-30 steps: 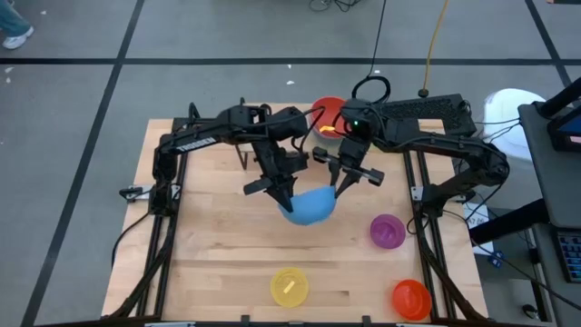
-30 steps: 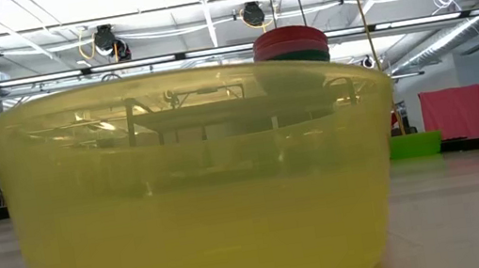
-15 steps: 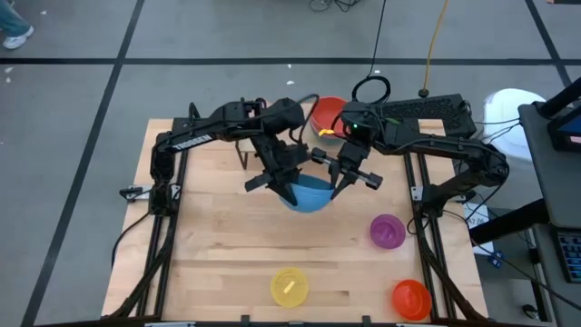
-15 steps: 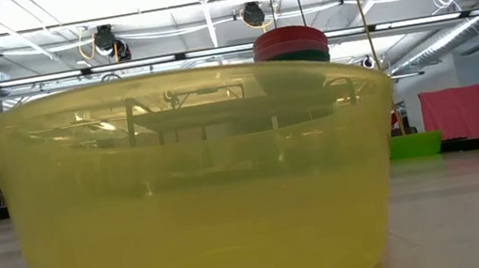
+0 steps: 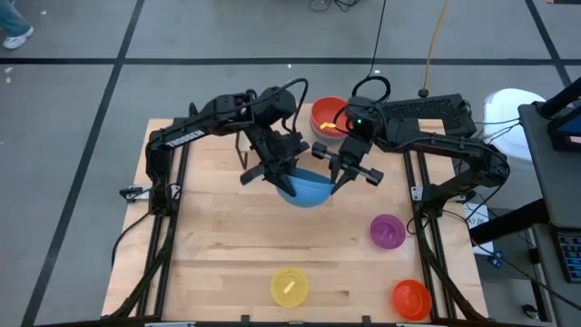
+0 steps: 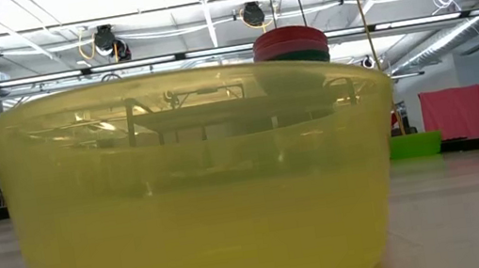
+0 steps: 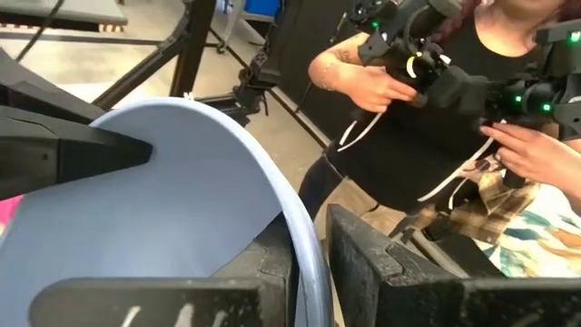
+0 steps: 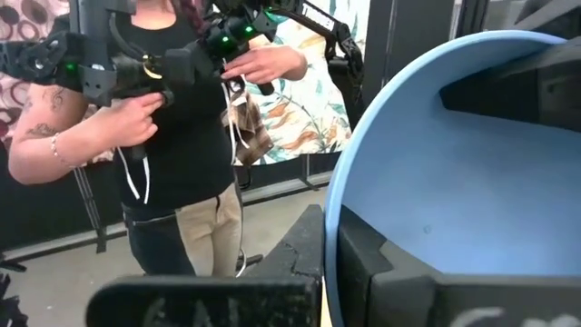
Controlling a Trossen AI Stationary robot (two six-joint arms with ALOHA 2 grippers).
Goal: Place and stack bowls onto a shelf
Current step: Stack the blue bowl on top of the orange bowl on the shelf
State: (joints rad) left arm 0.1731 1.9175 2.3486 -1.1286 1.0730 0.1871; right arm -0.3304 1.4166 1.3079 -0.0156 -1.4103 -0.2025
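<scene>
A blue bowl [image 5: 304, 189] hangs above the table's middle, between my two grippers. My right gripper [image 5: 334, 180] is shut on its right rim. At the bowl's left rim [image 7: 300, 227], my left gripper [image 5: 281, 178] is open, one finger inside the bowl and one outside. A gap shows between the rim and the outer finger [image 7: 381, 263]. The shelf [image 5: 243, 156] stands behind the arms, mostly hidden by them. A stack with a red bowl [image 5: 325, 116] on top sits on it, also seen as the red and green stack [image 6: 290, 46]. Loose on the table sit a yellow bowl [image 5: 290, 286], a purple bowl [image 5: 388, 231] and an orange bowl [image 5: 410, 298]. My right gripper pinches the blue bowl's rim [image 8: 332, 213], one finger inside the hollow [image 8: 381, 263] and one outside. It comes level from the table's right side. The bowl is lifted clear and tilted, its hollow showing from above. My left gripper straddles the opposite rim; I cannot tell whether it touches.
The yellow bowl [image 6: 200, 187] fills the low view, close to the table's near edge. A person [image 8: 172, 136] stands beyond the near edge with both hands on control handles. Bare wood lies to the left and near side of the blue bowl.
The blue bowl has gone a little toward the table's far edge and tipped: a second ago its outside showed from above, now its hollow does. My left gripper has moved up and toward the far edge beside it, rolling as it went.
</scene>
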